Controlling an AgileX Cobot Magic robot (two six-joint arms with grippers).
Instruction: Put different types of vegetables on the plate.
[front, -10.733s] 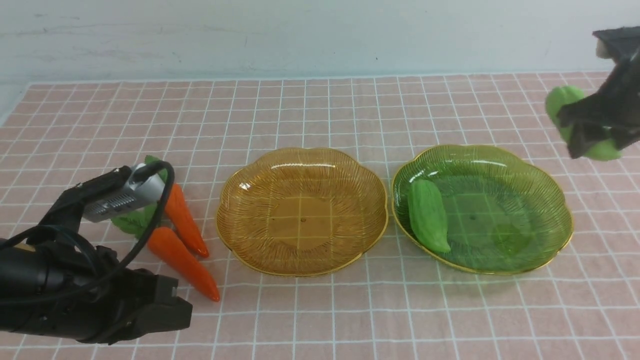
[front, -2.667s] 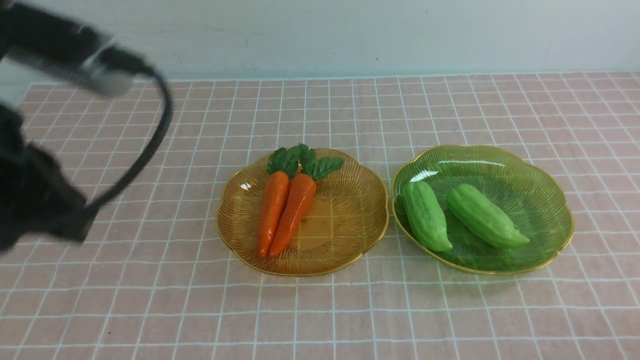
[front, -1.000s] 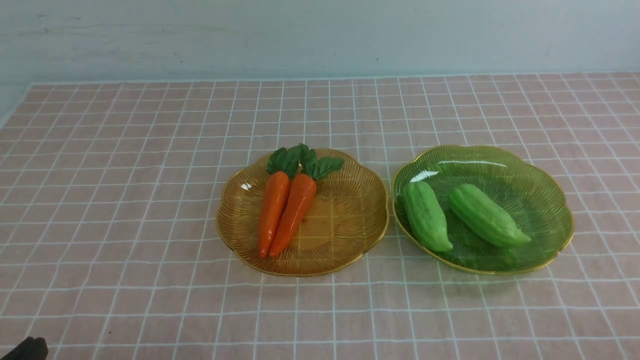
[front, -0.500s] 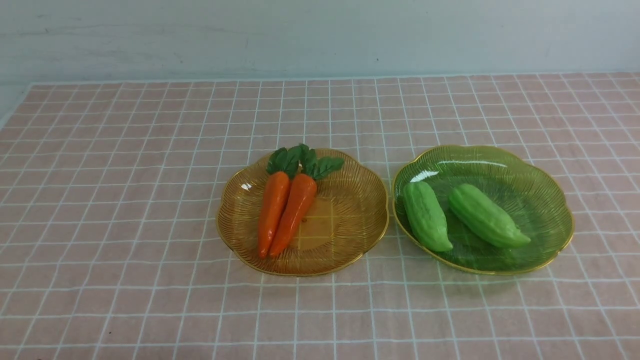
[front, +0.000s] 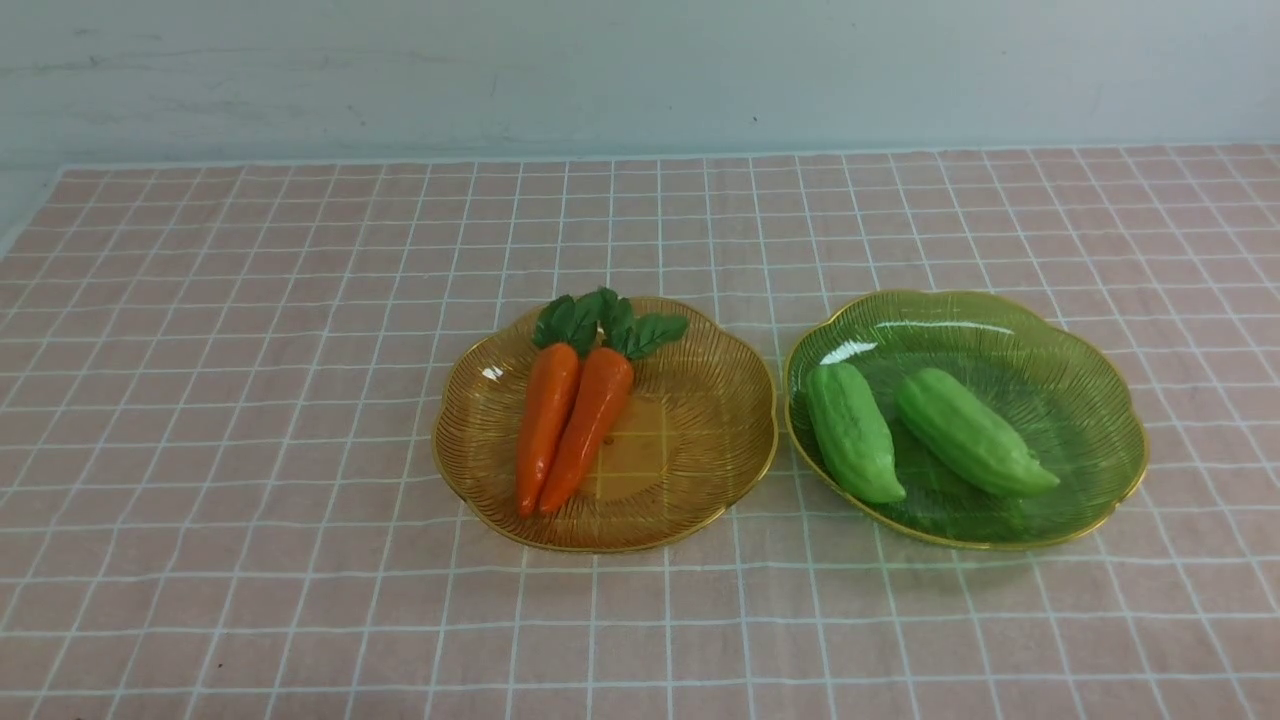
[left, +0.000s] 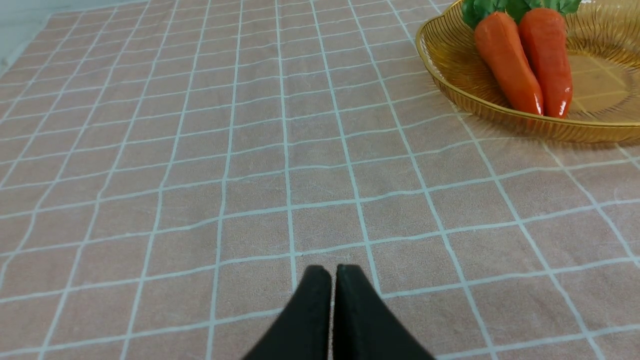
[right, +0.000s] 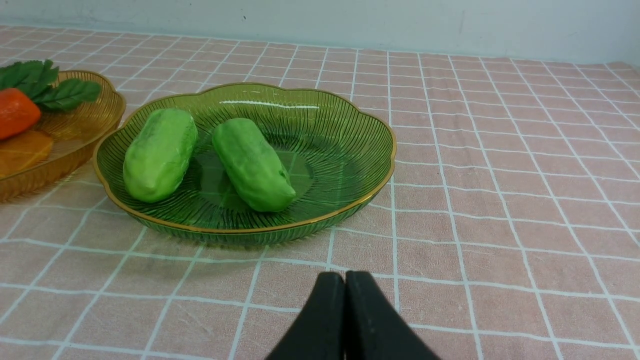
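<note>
Though near, carrots (left: 510, 65) beyond end effector (left: 327, 272).

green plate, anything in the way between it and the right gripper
Nothing visible stands between the right gripper and the green plate; only bare checked cloth shows between them. Both gourds already lie in the plate.

left jaws (left: 334, 272) closed, right jaws (right: 345, 279) closed
</note>
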